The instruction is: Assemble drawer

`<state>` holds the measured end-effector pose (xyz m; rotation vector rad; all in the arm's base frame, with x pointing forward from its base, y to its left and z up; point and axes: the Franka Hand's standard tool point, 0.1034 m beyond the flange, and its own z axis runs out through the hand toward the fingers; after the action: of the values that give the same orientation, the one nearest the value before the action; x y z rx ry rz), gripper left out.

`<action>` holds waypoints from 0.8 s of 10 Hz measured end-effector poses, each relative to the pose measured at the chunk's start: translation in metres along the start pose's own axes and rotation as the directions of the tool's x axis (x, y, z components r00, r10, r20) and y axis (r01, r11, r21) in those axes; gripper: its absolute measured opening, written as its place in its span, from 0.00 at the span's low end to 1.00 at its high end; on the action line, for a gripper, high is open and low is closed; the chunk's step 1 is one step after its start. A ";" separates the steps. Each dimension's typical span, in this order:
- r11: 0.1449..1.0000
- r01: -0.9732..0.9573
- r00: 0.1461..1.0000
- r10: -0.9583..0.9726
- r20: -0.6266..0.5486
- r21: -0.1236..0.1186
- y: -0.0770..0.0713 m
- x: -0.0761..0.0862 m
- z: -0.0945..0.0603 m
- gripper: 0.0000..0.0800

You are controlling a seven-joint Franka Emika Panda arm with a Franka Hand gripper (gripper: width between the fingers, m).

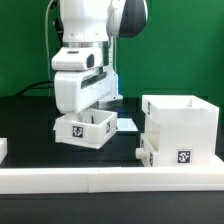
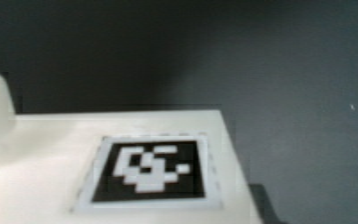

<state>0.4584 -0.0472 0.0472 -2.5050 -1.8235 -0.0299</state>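
A small white open-top tray (image 1: 85, 130) with a black-and-white tag on its front is held slightly tilted above the black table at centre left. My gripper (image 1: 89, 117) reaches down into it from above, and its fingers are hidden behind the tray wall. It looks closed on that wall. In the wrist view the tray's tagged face (image 2: 149, 165) fills the lower left very close up, and no fingertips show. The large cube-like shell (image 1: 182, 122) stands at the exterior view's right. A second tagged tray (image 1: 178, 155) sits in its lower part.
A low white border rail (image 1: 100, 181) runs along the front of the table. A flat white piece (image 1: 128, 123) lies just behind the held tray. Another white part (image 1: 3, 150) shows at the exterior view's left edge. A green wall stands behind.
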 end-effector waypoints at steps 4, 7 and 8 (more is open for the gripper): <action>0.981 0.194 0.981 -0.194 0.004 0.012 0.005 -0.001 0.000 0.05; 0.977 0.211 0.978 -0.211 -0.004 0.012 0.038 0.015 -0.007 0.05; 0.977 0.214 0.977 -0.214 -0.007 0.012 0.046 0.021 -0.009 0.05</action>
<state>0.5086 -0.0414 0.0557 -2.2864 -2.0752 -0.0322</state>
